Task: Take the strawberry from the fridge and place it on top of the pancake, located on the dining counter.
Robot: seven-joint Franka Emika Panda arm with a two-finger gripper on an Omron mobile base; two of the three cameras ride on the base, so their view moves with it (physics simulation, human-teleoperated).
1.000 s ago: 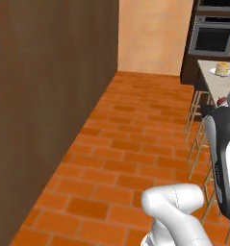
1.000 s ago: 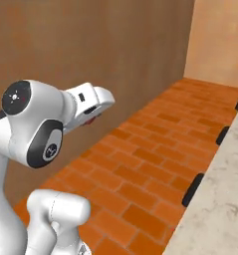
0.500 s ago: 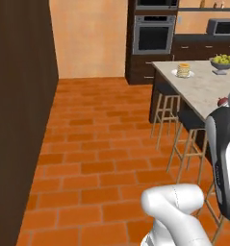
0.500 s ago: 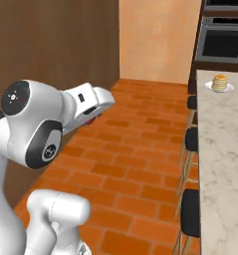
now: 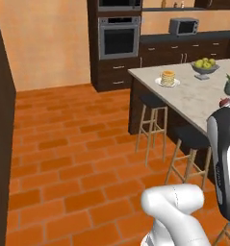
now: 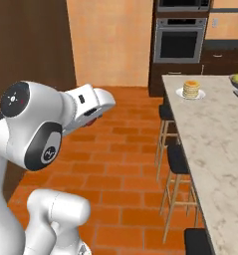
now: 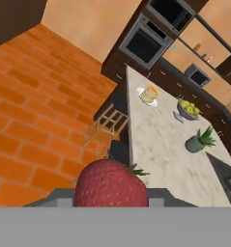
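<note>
My gripper [image 7: 111, 194] is shut on the strawberry [image 7: 111, 183], a red berry that looms large at the bottom of the hand view. In the right base view the hand [image 6: 93, 102] is folded close to the arm, high over the brick floor, with a bit of the red strawberry [image 6: 92, 121] under it. The pancake [image 5: 168, 77] is a golden stack on a white plate near the far end of the dining counter [image 5: 193, 98]. The pancake [image 6: 191, 88] on the dining counter [image 6: 215, 134] lies well ahead and right of the hand, as does the pancake [image 7: 149, 93] in the hand view. The fridge is out of view.
A grey bowl of apples [image 5: 204, 65] and a potted plant [image 7: 199, 140] stand on the counter past the pancake. Dark stools [image 5: 153, 103] [image 6: 178, 157] line its near side. A wall oven [image 5: 118, 42] and dark cabinets close the far end. A dark wood wall [image 6: 31, 50] runs along the left.
The base has turned, so both base views swung: the brown wall slid off left and the island with the pancake came into fuller view. The arm holds its pose with the strawberry.
</note>
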